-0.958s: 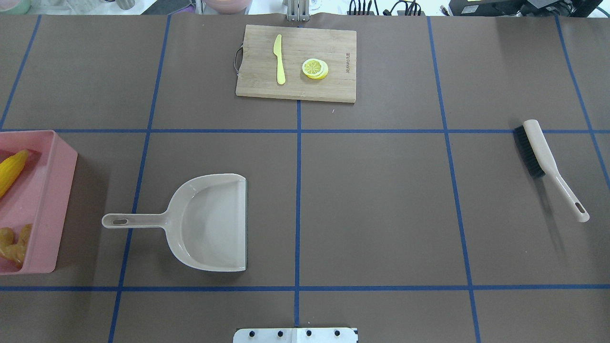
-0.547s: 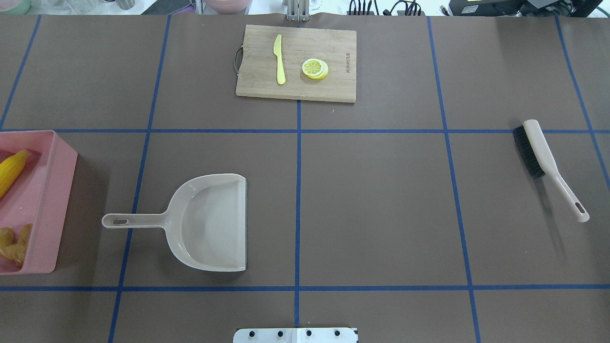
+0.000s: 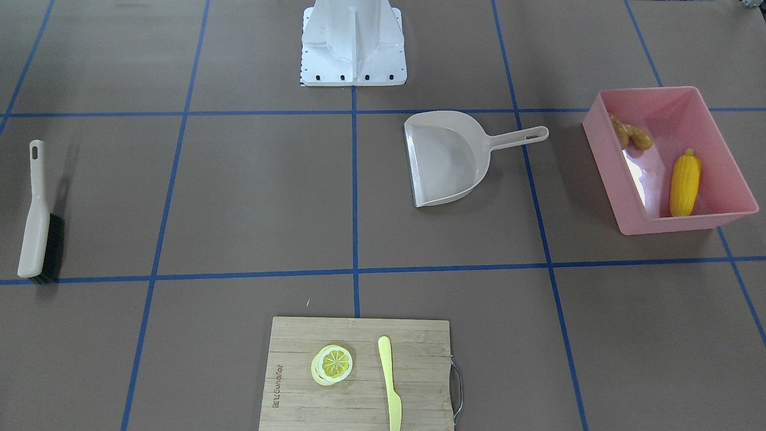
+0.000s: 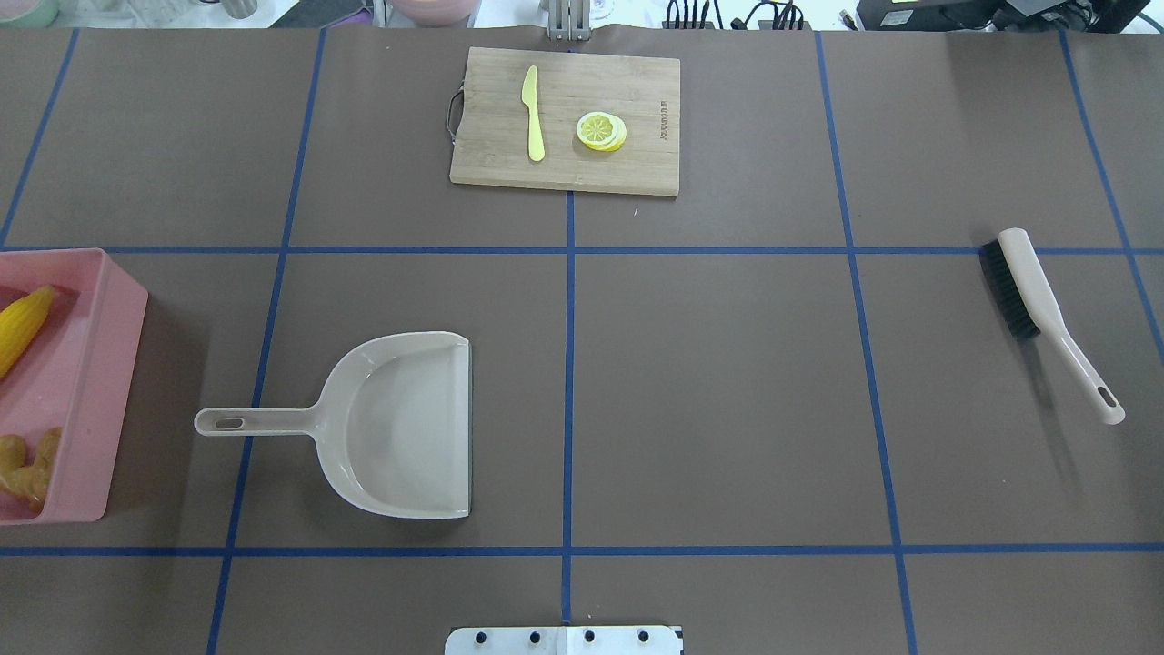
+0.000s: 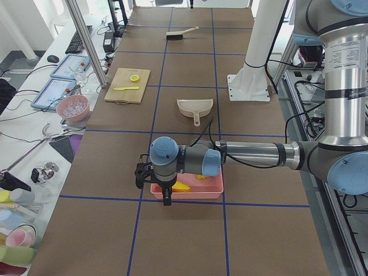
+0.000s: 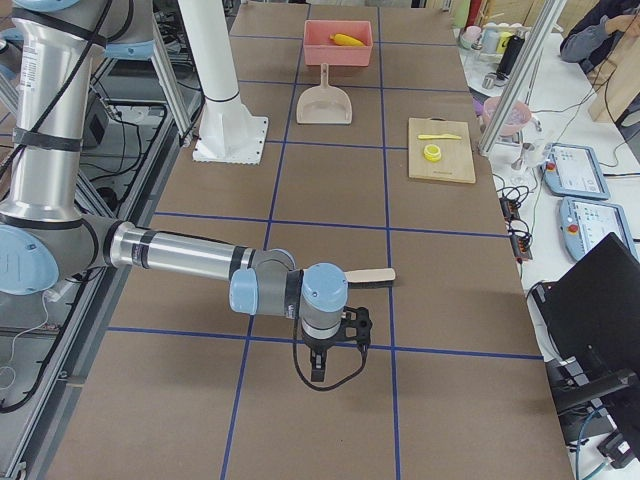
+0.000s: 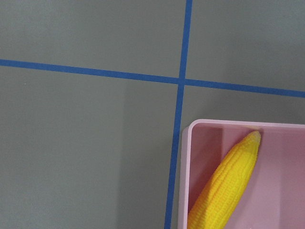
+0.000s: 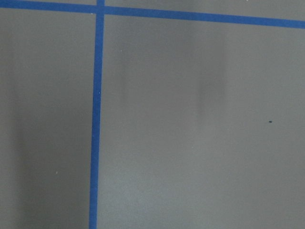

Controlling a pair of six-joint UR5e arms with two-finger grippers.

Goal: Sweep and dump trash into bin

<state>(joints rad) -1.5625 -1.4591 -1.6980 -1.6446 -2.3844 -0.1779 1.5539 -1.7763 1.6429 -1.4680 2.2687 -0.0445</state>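
The bin (image 3: 688, 224) stands at the robot's left end of the table. The corn cob (image 3: 684, 182) and the ginger root (image 3: 628, 136) lie inside it, apart from each other. The dustpan (image 3: 446, 158) lies near the bin, handle toward it. The left gripper (image 5: 167, 200) appears to hang above the bin's outer corner. The right gripper (image 6: 318, 372) hangs over the table near the brush (image 3: 36, 227). Both grippers hold nothing, but the jaw opening of either cannot be told.

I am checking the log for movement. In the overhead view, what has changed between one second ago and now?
Nothing has visibly changed. The dustpan, the brush, the bin with the corn cob and the ginger root in it, and the cutting board all lie where they were.
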